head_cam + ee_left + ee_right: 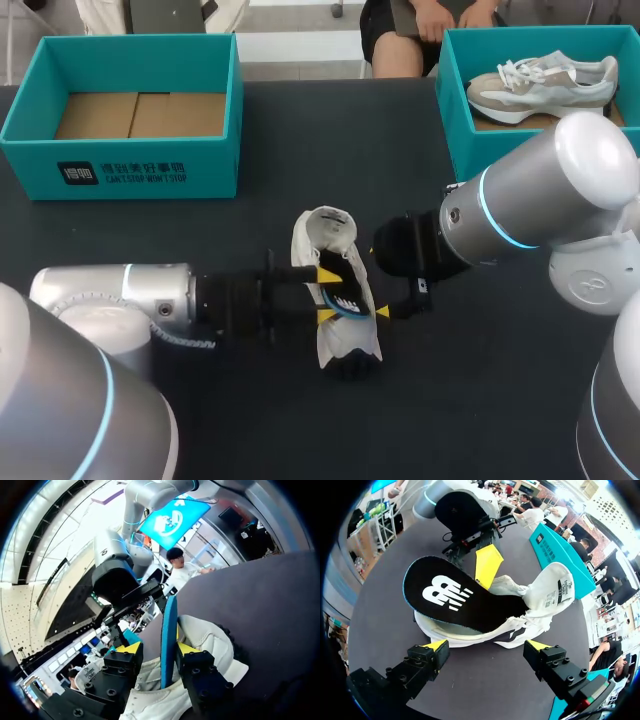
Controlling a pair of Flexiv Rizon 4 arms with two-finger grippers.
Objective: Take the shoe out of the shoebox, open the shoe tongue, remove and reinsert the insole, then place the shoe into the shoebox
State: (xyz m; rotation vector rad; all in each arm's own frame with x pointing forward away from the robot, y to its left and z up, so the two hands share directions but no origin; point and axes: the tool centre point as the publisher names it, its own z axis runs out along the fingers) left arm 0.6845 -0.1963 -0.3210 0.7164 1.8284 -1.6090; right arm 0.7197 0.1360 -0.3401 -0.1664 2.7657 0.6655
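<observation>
1. Midway across the counter (330, 140), between your two arms, the shoe (325, 240) lies out of its box, its opening turned toward the far edge. The empty box (120, 165) stands well apart at the far left.
2. The insole (455, 597) sticks partway out of the opening, with the heel end raised and the toe end inside.
3. Your left gripper (158, 649) has its fingers parted, with the insole edge-on between them. The insole touches one finger and a gap shows at the other, so you have no pinch on it.
4. Your right gripper (487, 646) is spread wide, both fingers to the right of the shoe and clear of it.
5. Expect the insole to be light, thin and floppy, and likely to buckle if you shove it from the heel. Pinch across its two faces near the heel.
6. The shoe looks light, with a soft upper over a firmer sole. Brace it at the sole or heel, because the upper will probably crumple and the shoe may slide.
7. As for writing, a white logo marks the insole's dark face and a printed label sits on the tongue (559, 587). A logo and lines of print run along the box front. The label's print is too small to make out.
</observation>
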